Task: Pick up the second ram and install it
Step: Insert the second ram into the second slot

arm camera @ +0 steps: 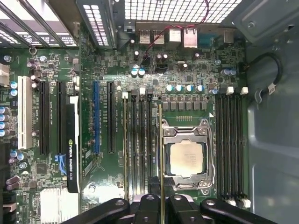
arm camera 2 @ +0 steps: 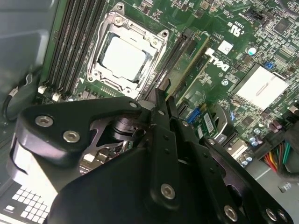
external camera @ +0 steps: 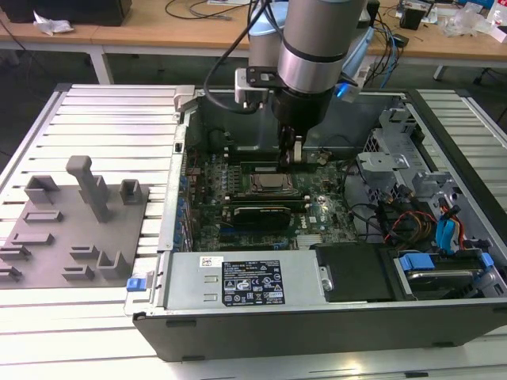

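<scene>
The second ram (arm camera: pixel 160 154) appears edge-on as a thin stick between my fingers. It is held in the air above the black memory slots beside the CPU socket (arm camera: pixel 187 156). My gripper (arm camera: pixel 161 207) is shut on it. In the exterior view the gripper (external camera: pixel 295 154) reaches down into the open case just behind the CPU socket (external camera: pixel 265 184). In the second wrist view the gripper (arm camera 2: pixel 162 99) hangs beside the socket (arm camera 2: pixel 124 58). Another green stick (arm camera 2: pixel 190 60) stands in the outermost slot of the same bank (arm camera: pixel 125 149).
A second bank of black slots (arm camera: pixel 231 144) lies beyond the socket, by the grey case wall (arm camera: pixel 273 140). A graphics card (arm camera: pixel 72 144) stands among the expansion slots. The power supply (external camera: pixel 245 281) and a cabled drive cage (external camera: pixel 428 229) crowd the case. A grey fixture (external camera: pixel 75 229) sits outside.
</scene>
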### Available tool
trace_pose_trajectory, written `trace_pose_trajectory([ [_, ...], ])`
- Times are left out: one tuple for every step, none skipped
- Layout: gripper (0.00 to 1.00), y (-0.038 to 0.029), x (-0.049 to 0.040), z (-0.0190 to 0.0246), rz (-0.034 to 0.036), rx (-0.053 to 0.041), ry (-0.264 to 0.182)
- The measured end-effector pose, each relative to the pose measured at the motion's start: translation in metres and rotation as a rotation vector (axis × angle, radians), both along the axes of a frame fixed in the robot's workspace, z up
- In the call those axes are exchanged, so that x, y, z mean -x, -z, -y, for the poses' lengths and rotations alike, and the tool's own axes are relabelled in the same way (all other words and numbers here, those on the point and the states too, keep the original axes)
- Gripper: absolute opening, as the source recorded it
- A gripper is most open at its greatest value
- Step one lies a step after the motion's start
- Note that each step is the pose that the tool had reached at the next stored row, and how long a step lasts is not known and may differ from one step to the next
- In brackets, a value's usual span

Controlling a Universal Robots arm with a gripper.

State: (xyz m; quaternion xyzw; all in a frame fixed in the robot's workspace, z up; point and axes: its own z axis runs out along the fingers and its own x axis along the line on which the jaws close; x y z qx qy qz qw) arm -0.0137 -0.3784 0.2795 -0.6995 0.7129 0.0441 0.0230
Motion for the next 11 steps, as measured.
trace_pose_trajectory([
  [0.14,0.0010,0.0000,0.0000,0.0000,0.0000,0.000],
  [0.14,0.0015,0.0000,0.0000,0.0000,0.0000,0.000],
  [0.14,0.0021,0.0000,0.0000,0.0001,-0.0001,0.000],
  [0.14,0.0026,0.0000,0.0000,0.0000,0.0000,0.000],
  [0.14,0.0031,0.0000,0.0000,0.0000,0.0000,0.000],
  [0.14,0.0042,0.0000,0.0000,0.0000,-0.0001,0.000],
  [0.14,0.0047,0.0000,0.0000,0.0000,-0.0001,0.000],
  [0.14,0.0051,0.0000,0.0000,0.0000,0.0000,0.000],
  [0.14,0.0060,0.0001,0.0000,0.0000,0.0000,0.000],
  [0.14,0.0068,0.0000,0.0000,0.0000,0.0000,0.000],
  [0.14,0.0074,0.0000,0.0000,0.0001,0.0000,0.000],
])
